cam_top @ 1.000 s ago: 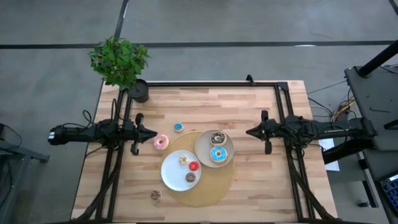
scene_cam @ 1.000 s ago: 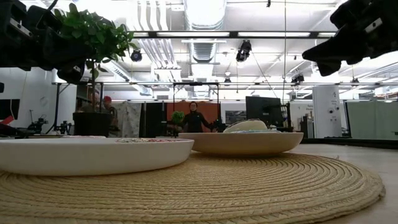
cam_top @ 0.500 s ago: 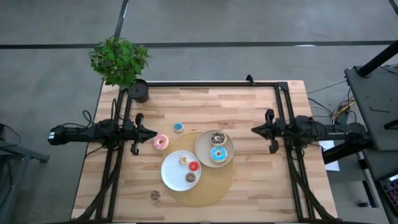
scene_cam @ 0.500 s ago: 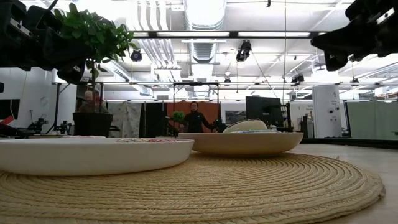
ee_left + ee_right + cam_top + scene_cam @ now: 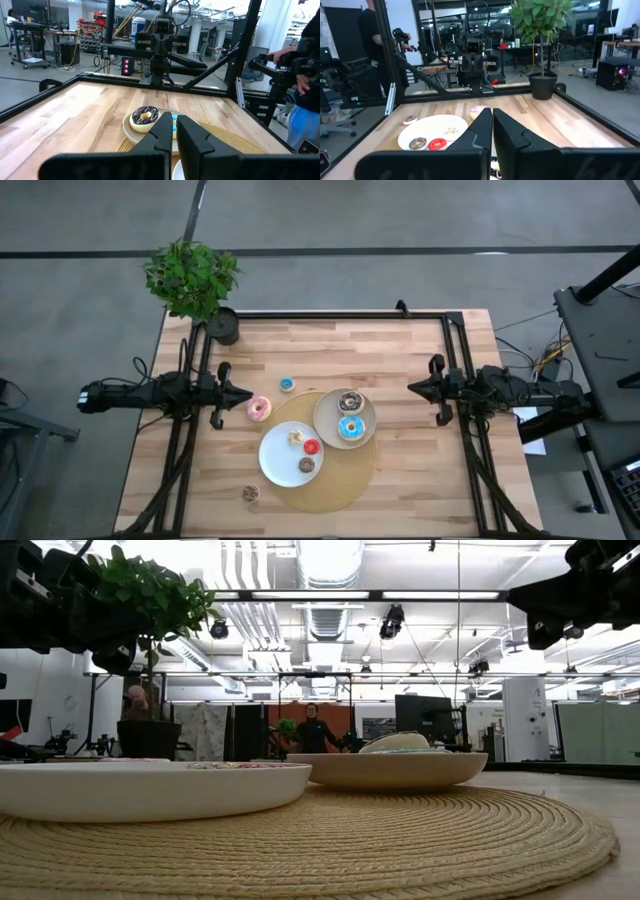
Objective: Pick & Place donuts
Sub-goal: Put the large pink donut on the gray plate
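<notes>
Dark left claw (image 5: 247,395) pinched closed beside pink donut (image 5: 259,408), right claw (image 5: 412,389) closed, empty

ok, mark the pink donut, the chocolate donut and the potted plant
pink donut (image 5: 259,408): high view, on its frosted ring, bare table.
chocolate donut (image 5: 349,401): high view, on its dark top, in the beige plate.
potted plant (image 5: 192,277): high view, on its leaves, table's far-left corner.

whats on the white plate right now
On the white plate lie three mini donuts: a cream one, a red one and a brown one. The plate partly rests on the woven mat; whatever lies beneath the plate is hidden.
</notes>
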